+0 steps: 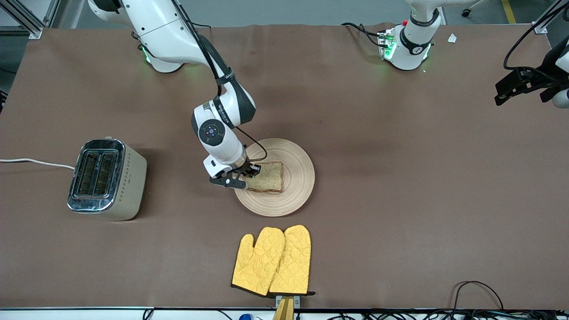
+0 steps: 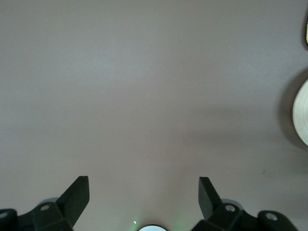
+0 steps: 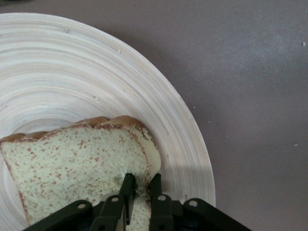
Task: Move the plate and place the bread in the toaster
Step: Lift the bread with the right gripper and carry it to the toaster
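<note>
1. Right gripper [image 1: 247, 174]: down at the plate's edge toward the toaster's end of the table, fingers [image 3: 127, 188] pinched together on one edge of the bread, one finger on top of the slice and the other at its rim.
2. Bread [image 1: 266, 177]: one speckled brownish slice with darker crust, lying on the plate, its gripped edge toward the right arm's end of the table.
3. Plate [image 1: 298, 186]: round, pale, ringed with concentric grooves; on the brown table [image 1: 400, 200] near the middle, bearing the bread.
4. Oven mitts [image 1: 272, 261]: a yellow quilted pair, side by side, nearer to the front camera than the plate and apart from it.
5. Toaster [image 1: 108, 179]: cream sides, chrome top, two slots showing; toward the right arm's end of the table, well apart from the plate, its white cord [image 1: 35, 162] running off the table's edge.
6. Left gripper [image 1: 518, 86]: waiting raised over the table's edge at the left arm's end, fingers [image 2: 77, 195] spread wide, holding nothing.
</note>
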You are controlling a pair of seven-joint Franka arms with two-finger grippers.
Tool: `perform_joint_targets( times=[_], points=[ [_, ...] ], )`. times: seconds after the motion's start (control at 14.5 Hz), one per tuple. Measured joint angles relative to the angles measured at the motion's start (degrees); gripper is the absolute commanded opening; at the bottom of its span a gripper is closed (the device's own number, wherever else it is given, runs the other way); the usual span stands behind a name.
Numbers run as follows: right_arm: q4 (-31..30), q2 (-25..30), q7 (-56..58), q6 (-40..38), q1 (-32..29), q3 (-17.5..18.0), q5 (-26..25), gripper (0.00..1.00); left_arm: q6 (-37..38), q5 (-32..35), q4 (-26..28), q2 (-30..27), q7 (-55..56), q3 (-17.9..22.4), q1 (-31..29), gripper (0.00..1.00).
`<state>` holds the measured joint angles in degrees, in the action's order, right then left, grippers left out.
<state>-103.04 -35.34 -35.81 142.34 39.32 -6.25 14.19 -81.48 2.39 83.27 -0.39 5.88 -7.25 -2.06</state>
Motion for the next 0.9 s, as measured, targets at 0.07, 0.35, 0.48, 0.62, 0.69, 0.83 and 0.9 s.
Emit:
perform_joint_targets(
  times=[0.07, 0.35, 0.48, 0.62, 0.69, 0.83, 0.9],
  points=[
    [0.07, 0.01, 0.0, -0.05, 0.01, 0.0, 0.0, 0.0, -0.01, -0.48, 0.07, 0.03, -0.19, 0.0, 0.0, 1.0],
    [1.27, 0.13, 0.01, -2.51, 0.02, -0.01, 0.0, 0.0, -0.01, -0.79, 0.08, -0.04, -1.45, -0.27, 0.01, 1.0],
    [3.61, 0.75, 0.01, -6.94, 0.01, -0.3, 0.0, 0.0, -0.04, -0.81, 0.09, -0.04, -1.54, -0.38, 0.02, 1.0],
    [6.53, 2.4, 0.02, -13.62, -0.01, -1.81, -0.44, 0.0, -0.33, -0.89, 0.14, 0.0, -1.56, -0.47, 0.07, 1.0],
    [8.17, 3.67, 0.06, -18.18, -0.09, -2.87, -1.12, 0.0, -0.41, -0.92, 0.2, 0.06, -1.57, -0.49, 0.12, 1.0],
    [11.0, 6.76, 0.08, -27.37, -0.26, -4.84, -5.49, 0.0, -0.5, -0.92, 0.37, 0.35, -1.57, -0.5, 0.18, 1.0],
    [12.09, 8.32, 0.08, -31.56, -0.36, -5.65, -8.4, 0.0, -0.66, -0.92, 0.45, 0.56, -1.57, -0.5, 0.18, 1.0]
  ],
)
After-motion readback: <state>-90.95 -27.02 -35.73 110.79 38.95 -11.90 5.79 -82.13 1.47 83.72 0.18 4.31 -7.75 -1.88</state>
